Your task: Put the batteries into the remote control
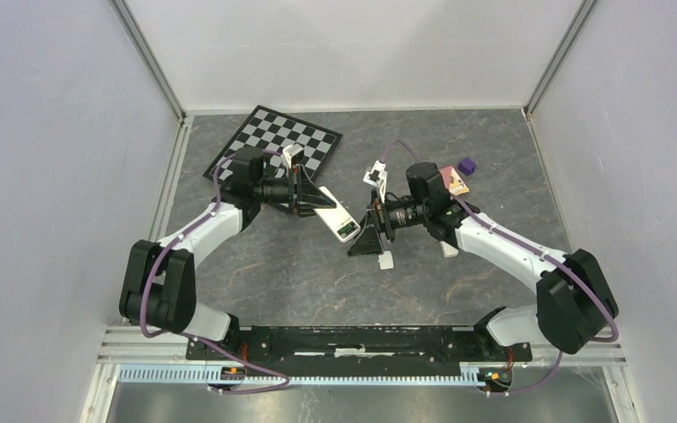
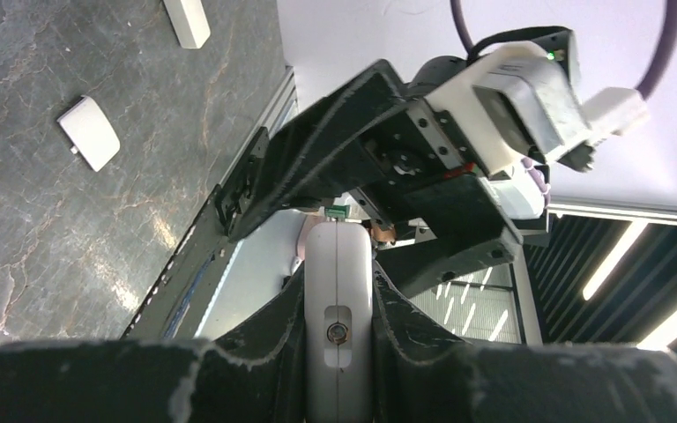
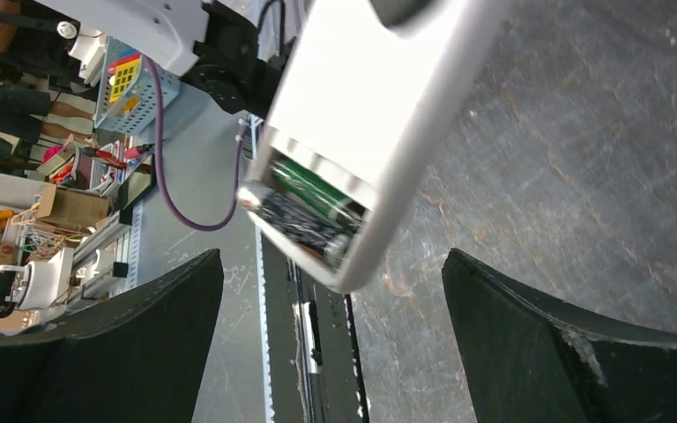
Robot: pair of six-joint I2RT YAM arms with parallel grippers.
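Dark marbled worktop (image 1: 300, 291) runs up from the arm bases at the bottom edge. Nearest, at lower centre, lies a loose white cover (image 1: 386, 259). Just above it the right hand (image 1: 368, 231) has its fingers spread wide, gripping nothing, aimed at the open end of the remote control (image 1: 336, 220). To the upper left, the left hand (image 1: 300, 196) is clamped across the remote's broad faces.

Both batteries (image 3: 304, 204) lie in the open bay, one green-wrapped and one dark. The dark one seems slightly proud at one end. I judge them light, hard, smooth and apt to roll, so they are best pinched mid-barrel or pressed down on the raised end. Farthest back lies a checkerboard (image 1: 273, 141).
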